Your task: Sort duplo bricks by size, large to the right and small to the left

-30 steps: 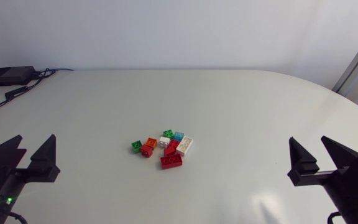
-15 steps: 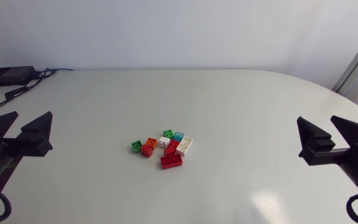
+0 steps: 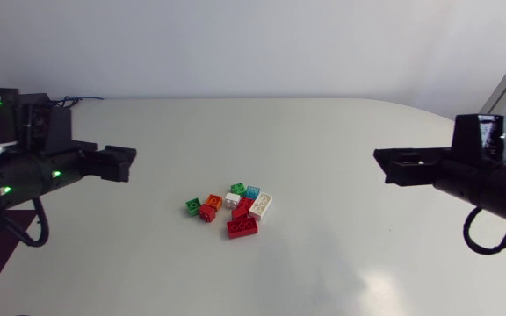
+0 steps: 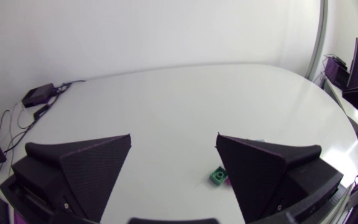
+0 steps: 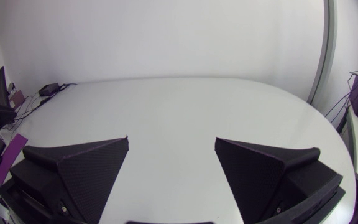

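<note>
Red brick (image 3: 242, 227) lies roughly parallel to your table's (image 3: 323, 158) near edge; white brick (image 3: 261, 205) slants. Left gripper (image 4: 173, 137), right gripper (image 5: 171, 139): spread, empty.

The tabletop (image 3: 323, 140) is a smooth white surface with a soft satin sheen and a pale, blurred highlight on it. The bricks look like hard moulded plastic with a clean, faintly glossy finish: the red brick (image 3: 242, 227), the white brick (image 3: 261, 205) and the green brick (image 3: 193, 206) all have smooth faces and studded tops. The left hand (image 4: 173, 140) and the right hand (image 5: 171, 142) are matt black, and their broad fingers (image 4: 86, 168) carry a fine, grainy dotted texture that takes no shine. The left arm casing (image 3: 33, 171) and the right arm casing (image 3: 490, 180) look like smooth black plastic, slightly glossier than the fingers.
</note>
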{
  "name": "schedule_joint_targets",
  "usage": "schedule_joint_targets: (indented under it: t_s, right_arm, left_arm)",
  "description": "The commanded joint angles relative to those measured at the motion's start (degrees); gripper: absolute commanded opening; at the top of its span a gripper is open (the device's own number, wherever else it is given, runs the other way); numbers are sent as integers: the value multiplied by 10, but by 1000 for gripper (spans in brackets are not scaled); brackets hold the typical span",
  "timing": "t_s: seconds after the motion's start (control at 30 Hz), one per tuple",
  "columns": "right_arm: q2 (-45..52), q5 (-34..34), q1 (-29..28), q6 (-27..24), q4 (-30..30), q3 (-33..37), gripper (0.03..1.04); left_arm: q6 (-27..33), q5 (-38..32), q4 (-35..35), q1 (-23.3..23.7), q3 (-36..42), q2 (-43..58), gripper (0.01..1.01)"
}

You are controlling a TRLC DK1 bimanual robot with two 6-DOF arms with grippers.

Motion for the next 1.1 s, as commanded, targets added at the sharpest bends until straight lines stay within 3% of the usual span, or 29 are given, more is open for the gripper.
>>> schedule_joint_targets:
  t_s: [0.0,0.1,0.23,0.37,0.57,0.63,0.77,0.93,1.07]
  right_arm:
    - [52,-21,-4,25,-15,30,1002]
    - [107,-39,-2,26,-42,59,1002]
    - [167,-70,4,8,-89,95,1002]
    - [212,10,55,-87,-125,126,1002]
    - [297,-50,92,-239,-186,170,1002]
    - [322,-57,100,-240,-196,187,1002]
    - [357,-65,106,-266,-157,195,995]
    - [422,-124,109,-270,-162,248,990]
    - [479,-133,144,-281,-178,293,992]
  left_arm:
    - [1,32,-21,-7,49,71,957]
    - [25,93,-47,-4,92,135,956]
    - [149,99,-84,-45,133,201,956]
    - [197,100,-149,-91,173,267,956]
    - [238,144,-139,-131,162,282,956]
    - [239,153,-133,-136,166,296,956]
    - [253,180,-131,-143,184,342,956]
    - [257,193,-132,-149,215,388,959]
    - [264,197,-141,-152,232,400,959]
